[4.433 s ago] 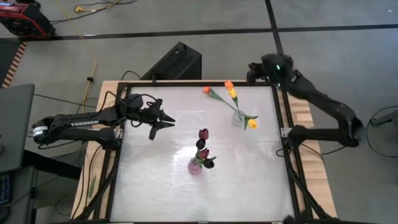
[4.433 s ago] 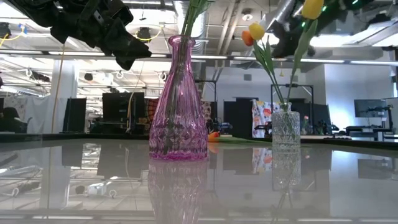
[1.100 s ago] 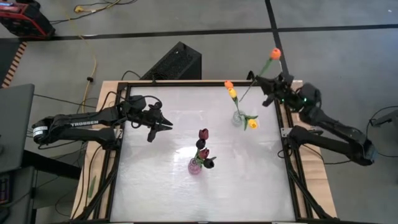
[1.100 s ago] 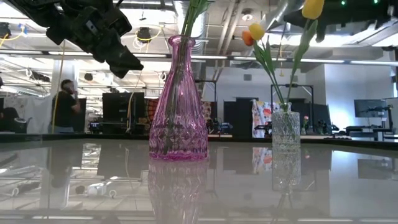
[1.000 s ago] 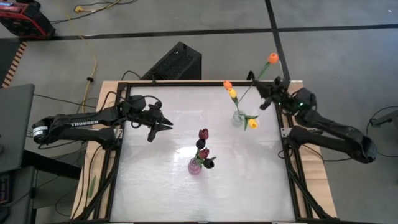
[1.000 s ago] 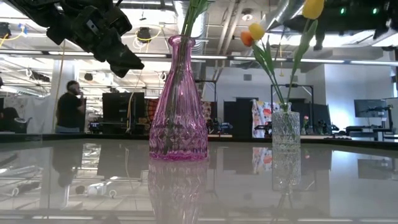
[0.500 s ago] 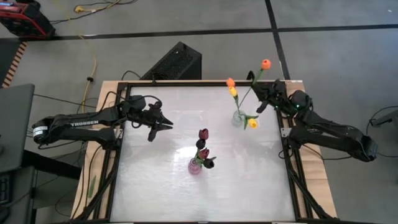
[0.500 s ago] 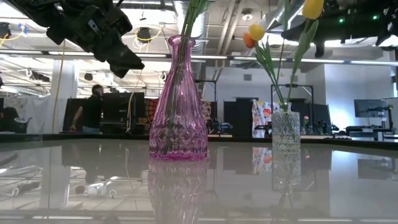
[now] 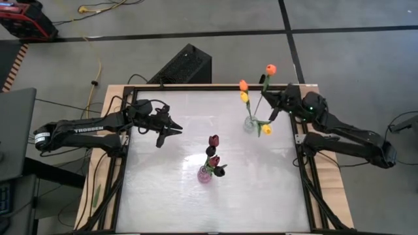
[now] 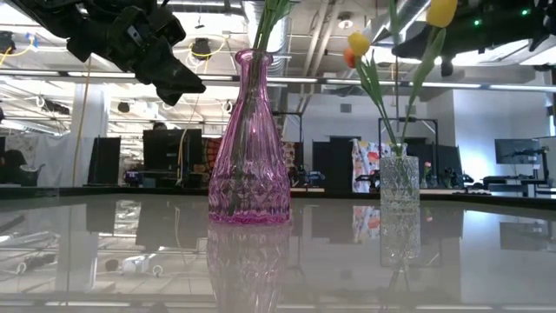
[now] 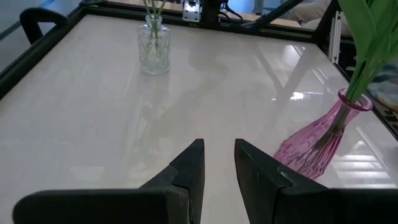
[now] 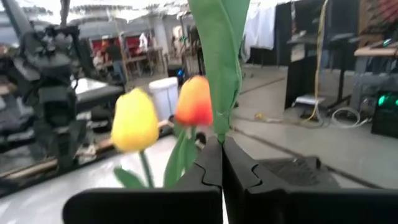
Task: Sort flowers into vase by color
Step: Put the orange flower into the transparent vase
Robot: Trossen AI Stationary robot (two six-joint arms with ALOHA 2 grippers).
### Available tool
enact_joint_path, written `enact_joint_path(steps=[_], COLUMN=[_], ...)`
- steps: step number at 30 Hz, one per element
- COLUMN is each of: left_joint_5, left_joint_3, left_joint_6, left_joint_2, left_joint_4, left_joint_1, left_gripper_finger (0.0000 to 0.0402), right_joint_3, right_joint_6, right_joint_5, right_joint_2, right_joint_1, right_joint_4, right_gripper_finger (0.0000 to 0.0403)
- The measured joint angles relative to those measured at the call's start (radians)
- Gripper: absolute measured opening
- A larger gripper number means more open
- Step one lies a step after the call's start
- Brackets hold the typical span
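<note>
Right now the right pincer (image 9: 274, 104) is clamped shut on an orange tulip's (image 9: 270, 68) green stem above the clear vase (image 9: 250, 124); left pincer (image 9: 171, 128) hangs half-open, empty.

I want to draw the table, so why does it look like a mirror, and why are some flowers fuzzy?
Low view: the glossy table mirrors the pink vase and clear vase. Right wrist view: the yellow tulip and orange tulip sit too close, so they blur. Left wrist view: white glare patches beside the pink vase.
</note>
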Motion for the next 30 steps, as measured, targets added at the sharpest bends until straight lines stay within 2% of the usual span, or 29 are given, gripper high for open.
enact_joint_path(steps=[4,11,19,30], left_joint_5=[0.000,0.003,0.007,0.007], left_joint_3=[0.000,0.000,0.000,0.000], left_joint_6=[0.000,-0.005,-0.005,-0.016], left_joint_2=[0.000,0.000,0.000,0.000], left_joint_4=[0.000,-0.004,-0.007,-0.008], left_joint_1=[0.000,0.000,0.000,0.000], left_gripper_finger=[0.0075,0.0075,0.0075,0.0075], right_joint_3=[-0.001,-0.003,-0.044,-0.123], right_joint_6=[0.000,-0.005,-0.011,0.018], right_joint_5=[0.015,0.110,0.166,0.166], right_joint_2=[0.016,0.065,0.085,0.082], right_joint_1=[0.037,0.103,0.129,0.130], right_joint_4=[-0.037,-0.024,0.009,0.049], right_gripper_finger=[0.0019,0.0019,0.0019,0.0038])
